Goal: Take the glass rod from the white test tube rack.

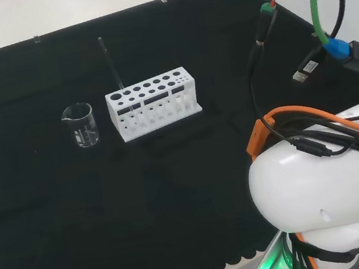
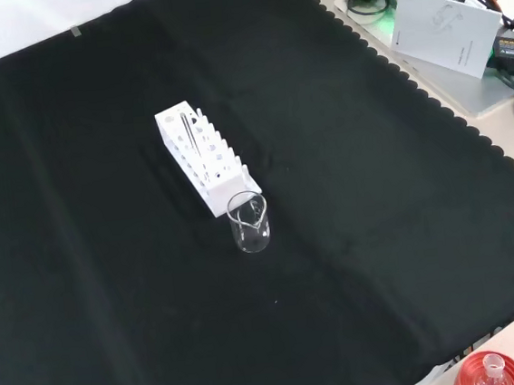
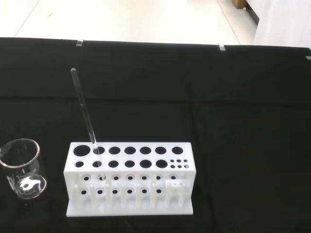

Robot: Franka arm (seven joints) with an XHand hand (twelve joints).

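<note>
A white test tube rack (image 1: 153,103) stands on the black cloth, left of the arm's white links in the head view. A thin glass rod (image 1: 111,67) leans in one of its holes near the rack's left end, its top tilted away to the left. The front view has the rack (image 2: 201,158) at the middle with the rod (image 2: 191,131) standing tilted in one of its holes. From the wrist the rack (image 3: 130,177) is seen with the rod (image 3: 85,112) rising out of a hole in the second row.
A small clear glass beaker (image 1: 80,125) stands just left of the rack in the head view, and in front of the rack (image 2: 249,221) in the front view. Cables hang at the head view's right. A red ribbed stand with a flask (image 2: 489,373) sits at the front view's bottom right.
</note>
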